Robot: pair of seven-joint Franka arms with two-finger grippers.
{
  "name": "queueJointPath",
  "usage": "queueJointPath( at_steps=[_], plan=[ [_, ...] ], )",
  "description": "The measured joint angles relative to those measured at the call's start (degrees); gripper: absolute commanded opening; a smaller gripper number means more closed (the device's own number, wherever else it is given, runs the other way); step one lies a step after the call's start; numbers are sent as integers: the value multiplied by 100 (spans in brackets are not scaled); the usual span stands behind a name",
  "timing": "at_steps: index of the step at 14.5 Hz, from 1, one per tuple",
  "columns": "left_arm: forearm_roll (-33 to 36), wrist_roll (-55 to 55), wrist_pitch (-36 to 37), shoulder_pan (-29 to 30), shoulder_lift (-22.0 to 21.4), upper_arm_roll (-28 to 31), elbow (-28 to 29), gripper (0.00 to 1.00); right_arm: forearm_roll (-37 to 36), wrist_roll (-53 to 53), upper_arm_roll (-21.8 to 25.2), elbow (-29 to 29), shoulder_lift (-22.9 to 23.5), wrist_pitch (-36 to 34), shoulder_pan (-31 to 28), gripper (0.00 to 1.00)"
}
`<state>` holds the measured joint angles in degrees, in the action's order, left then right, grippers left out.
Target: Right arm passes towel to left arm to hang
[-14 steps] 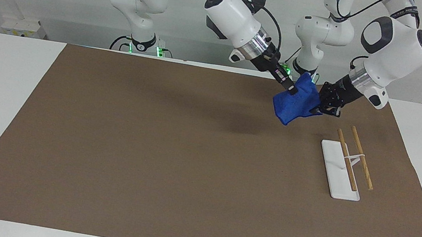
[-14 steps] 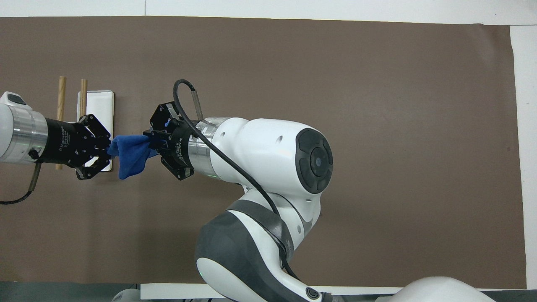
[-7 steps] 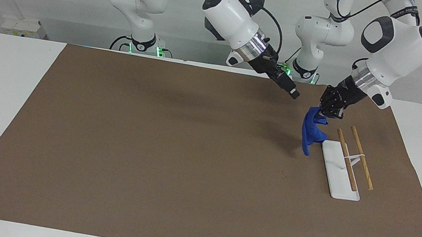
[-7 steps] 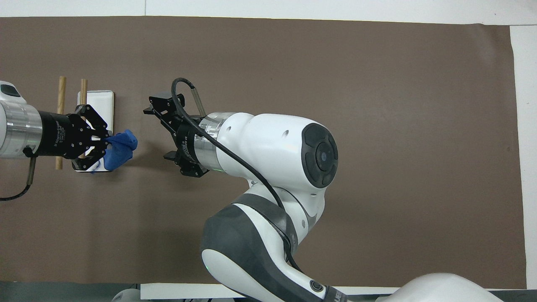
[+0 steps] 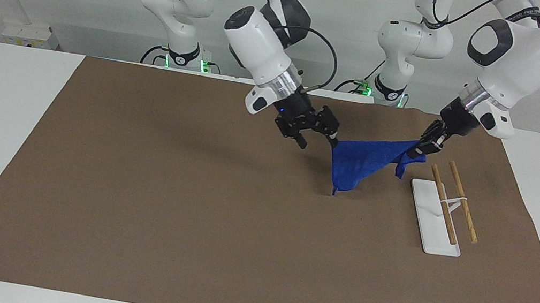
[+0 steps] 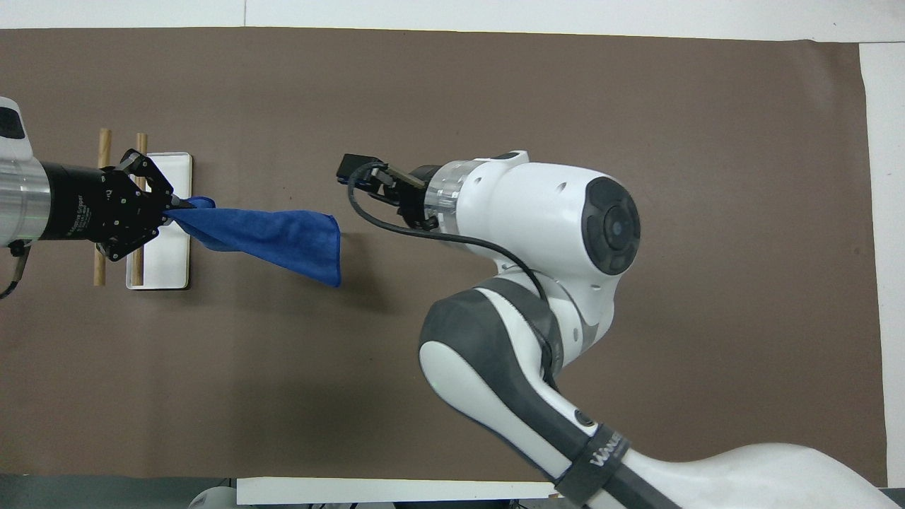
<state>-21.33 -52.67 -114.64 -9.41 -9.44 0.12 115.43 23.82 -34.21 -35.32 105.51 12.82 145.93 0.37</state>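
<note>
The towel [image 5: 363,161] [image 6: 269,237] is a bright blue cloth up in the air, spread out over the brown mat. My left gripper [image 5: 418,148] [image 6: 170,208] is shut on one corner of it, near the middle of the white rack. The cloth runs from there toward my right gripper [image 5: 318,142] [image 6: 353,177], which is open over the mat. A towel corner hangs clear of the right fingertips [image 5: 333,139], with a gap between. The towel's lowest corner hangs just above the mat.
A white rack base [image 5: 426,206] [image 6: 170,261] carrying two wooden rods [image 5: 462,201] [image 6: 103,152] stands toward the left arm's end of the table. The brown mat [image 5: 186,203] covers most of the white table.
The right gripper let go of the towel and drew back toward its own end, lower. The towel, hanging limp from the left gripper half a second ago, now stretches out toward the right gripper.
</note>
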Motion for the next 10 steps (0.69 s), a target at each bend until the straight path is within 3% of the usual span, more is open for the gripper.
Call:
queueJointPath(
  at_steps=[5,7,10],
  plan=[
    [462,2251,-102,82,358,60,-559,0,-229,2517,1750,40,-533,-2409,-59,99],
    [476,3328,-313,171,393,90,-565,0,-797,3030,2403,34,-716,-3186,-80,99],
    [481,4445,-599,279,428,104,-520,0,-1922,3095,2763,38,-961,-3881,-69,99]
  ],
)
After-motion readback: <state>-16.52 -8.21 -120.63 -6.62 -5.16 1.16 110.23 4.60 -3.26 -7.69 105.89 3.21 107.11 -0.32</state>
